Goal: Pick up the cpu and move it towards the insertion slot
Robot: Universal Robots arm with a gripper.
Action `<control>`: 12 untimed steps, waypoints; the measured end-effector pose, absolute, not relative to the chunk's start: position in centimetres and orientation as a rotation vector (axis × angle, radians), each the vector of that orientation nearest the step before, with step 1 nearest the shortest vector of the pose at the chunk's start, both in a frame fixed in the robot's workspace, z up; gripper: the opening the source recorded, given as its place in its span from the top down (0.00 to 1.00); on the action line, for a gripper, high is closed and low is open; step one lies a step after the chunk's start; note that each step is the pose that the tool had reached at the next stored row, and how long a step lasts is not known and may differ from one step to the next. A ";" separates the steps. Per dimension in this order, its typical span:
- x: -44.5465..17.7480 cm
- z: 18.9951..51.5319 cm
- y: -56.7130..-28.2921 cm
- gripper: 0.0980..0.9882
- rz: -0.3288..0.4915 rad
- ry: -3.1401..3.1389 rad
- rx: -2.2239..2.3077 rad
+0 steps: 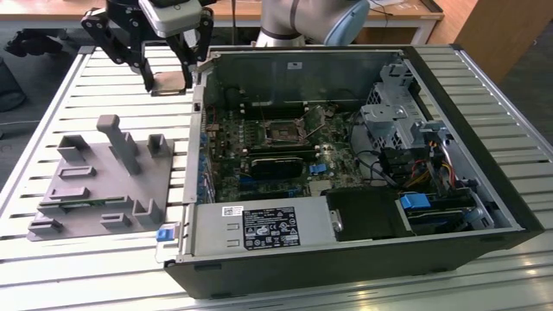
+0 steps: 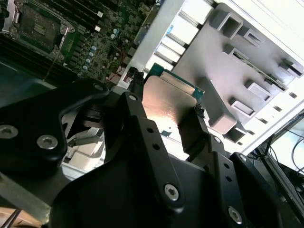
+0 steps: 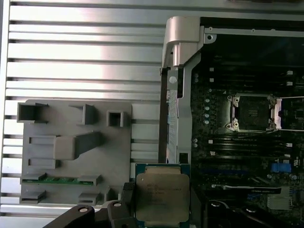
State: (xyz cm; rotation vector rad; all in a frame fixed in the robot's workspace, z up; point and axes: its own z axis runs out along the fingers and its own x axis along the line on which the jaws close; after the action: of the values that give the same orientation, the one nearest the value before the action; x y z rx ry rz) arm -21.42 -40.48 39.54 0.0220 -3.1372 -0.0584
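The jaws (image 3: pixel 161 199) are clenched on the cpu (image 3: pixel 161 195), one black finger (image 2: pixel 142 114) on each of two opposite edges, so the chip sits squarely between them with its silvery top facing the first wrist view. That top carries several lines of fine engraved print, too small to read. In the exterior view the jaws (image 1: pixel 170 81) hang above the slatted desk (image 1: pixel 52 103), just outside the open computer case (image 1: pixel 346 272), on the exterior view's left of its wall.

The insertion slot (image 3: pixel 252 113) lies well apart from the jaws, inside the case on the green board, its metal frame lying around the dark socket. The grey plastic fixture (image 3: pixel 71 147) rests on the desk to the other side of the jaws. A black sticker (image 1: pixel 269 228) with dense white print lies on the power supply; its words are not legible.
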 end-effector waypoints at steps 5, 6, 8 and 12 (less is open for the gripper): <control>-20.5 39.5 -40.5 0.50 -0.059 -3.137 0.022; -20.3 39.5 -40.5 0.50 -0.058 -3.137 0.022; -19.9 39.5 -40.5 0.50 -0.058 -3.137 0.022; -19.2 39.5 -40.4 0.50 -0.058 -3.137 0.022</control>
State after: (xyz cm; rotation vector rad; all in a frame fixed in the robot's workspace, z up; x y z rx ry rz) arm -19.19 -40.42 39.54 0.0220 -3.1372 -0.0584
